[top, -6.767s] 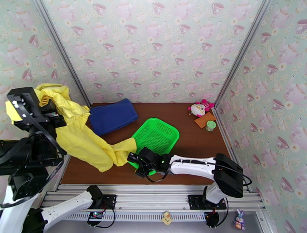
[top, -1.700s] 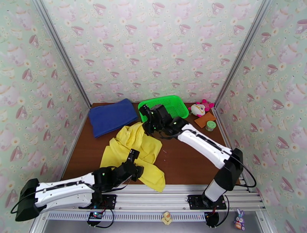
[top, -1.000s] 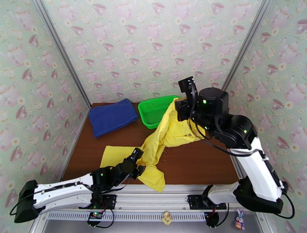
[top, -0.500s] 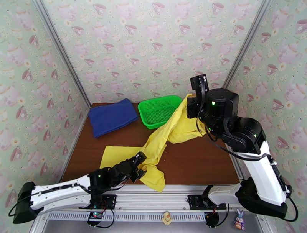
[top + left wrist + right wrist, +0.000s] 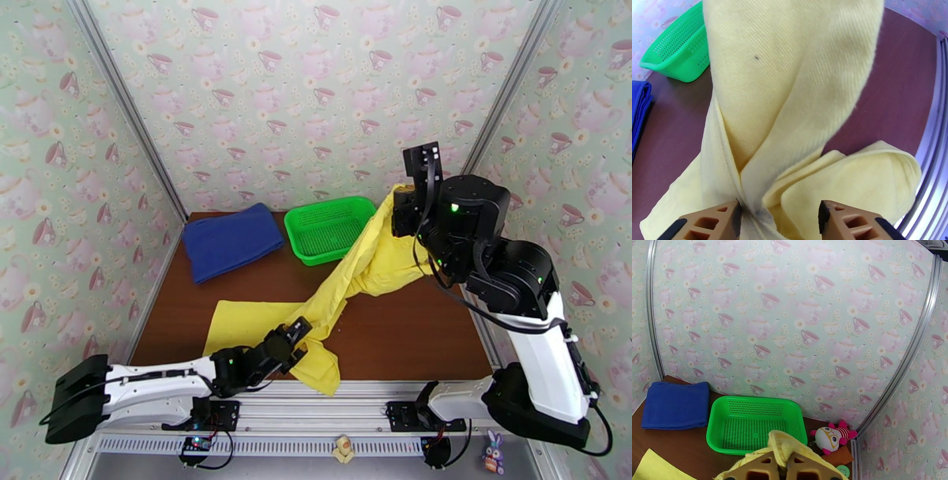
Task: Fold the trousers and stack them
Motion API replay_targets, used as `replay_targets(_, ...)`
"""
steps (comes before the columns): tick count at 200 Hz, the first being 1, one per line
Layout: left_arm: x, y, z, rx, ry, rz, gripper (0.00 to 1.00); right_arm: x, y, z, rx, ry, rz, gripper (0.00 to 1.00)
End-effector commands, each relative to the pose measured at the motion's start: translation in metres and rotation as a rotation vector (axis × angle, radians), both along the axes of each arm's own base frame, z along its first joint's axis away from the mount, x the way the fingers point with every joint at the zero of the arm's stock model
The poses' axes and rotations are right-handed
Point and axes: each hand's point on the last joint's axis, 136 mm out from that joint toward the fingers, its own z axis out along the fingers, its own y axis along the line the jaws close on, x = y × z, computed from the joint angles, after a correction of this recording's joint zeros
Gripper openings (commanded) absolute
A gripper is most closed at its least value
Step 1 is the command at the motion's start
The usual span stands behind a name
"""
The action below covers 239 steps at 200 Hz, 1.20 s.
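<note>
The bright yellow trousers stretch as a twisted band from high at the right down to the table's near middle, one leg lying flat at the near left. My right gripper hangs raised above the table's right side, shut on the upper end of the trousers, which bulges up between its fingertips. My left gripper lies low by the near edge at the bottom of the band. Its jaws stand apart, with a bunched fold of the trousers between them.
A green basket stands at the back middle, also in the wrist views. A folded dark blue cloth lies at the back left. A plush toy sits in the back right corner. Bare brown table lies at the near right.
My right gripper has carried the trousers' end higher and further right, pulling the band tauter. My left arm has settled lower along the near edge, and its jaws have narrowed around the fold.
</note>
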Motion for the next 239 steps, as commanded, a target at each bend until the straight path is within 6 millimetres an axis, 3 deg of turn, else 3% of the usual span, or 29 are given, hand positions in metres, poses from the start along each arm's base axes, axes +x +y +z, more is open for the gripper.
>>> replay_targets(1, 0.021, -0.012, 0.034, -0.102, -0.103, 0.055, 0.44, -0.007, -0.009, 0.021, 0.049, -0.054, -0.009, 0.0)
replay_targets(32, 0.021, -0.021, 0.052, -0.14, -0.137, 0.001, 0.46, -0.007, -0.011, 0.017, 0.026, -0.047, -0.017, 0.0)
replay_targets(59, 0.022, -0.032, 0.046, -0.136, -0.097, -0.066, 0.48, -0.009, -0.013, 0.019, 0.03, -0.052, -0.018, 0.0)
replay_targets(68, 0.021, -0.037, 0.041, -0.131, -0.083, -0.09, 0.41, -0.009, -0.013, 0.02, 0.031, -0.056, -0.02, 0.0)
replay_targets(98, 0.022, -0.037, 0.032, -0.102, -0.071, -0.086, 0.0, -0.009, -0.016, 0.022, 0.023, -0.062, -0.029, 0.0)
replay_targets(116, 0.024, -0.024, 0.048, -0.12, -0.104, -0.044, 0.0, -0.007, -0.018, 0.017, 0.004, -0.054, -0.05, 0.0)
replay_targets(136, 0.036, 0.015, 0.092, -0.164, -0.165, 0.11, 0.0, 0.0, -0.022, 0.006, -0.026, -0.04, -0.1, 0.0)
replay_targets(154, 0.053, 0.08, 0.13, -0.232, -0.158, 0.345, 0.0, 0.012, -0.021, -0.012, -0.051, -0.005, -0.134, 0.0)
replay_targets(181, 0.065, 0.169, 0.176, -0.385, -0.098, 0.602, 0.0, 0.038, -0.001, -0.032, -0.038, 0.052, -0.111, 0.0)
replay_targets(200, 0.064, 0.226, 0.225, -0.451, -0.143, 0.781, 0.0, 0.055, 0.019, -0.012, 0.02, 0.018, -0.029, 0.0)
replay_targets(215, 0.054, 0.266, 0.288, -0.502, -0.247, 0.888, 0.0, 0.062, 0.027, 0.017, 0.06, -0.038, 0.005, 0.0)
replay_targets(228, 0.047, 0.287, 0.33, -0.498, -0.32, 0.935, 0.0, 0.061, 0.024, 0.04, 0.083, -0.085, 0.006, 0.0)
replay_targets(239, 0.047, 0.297, 0.355, -0.477, -0.343, 0.959, 0.0, 0.057, 0.018, 0.054, 0.092, -0.121, -0.007, 0.0)
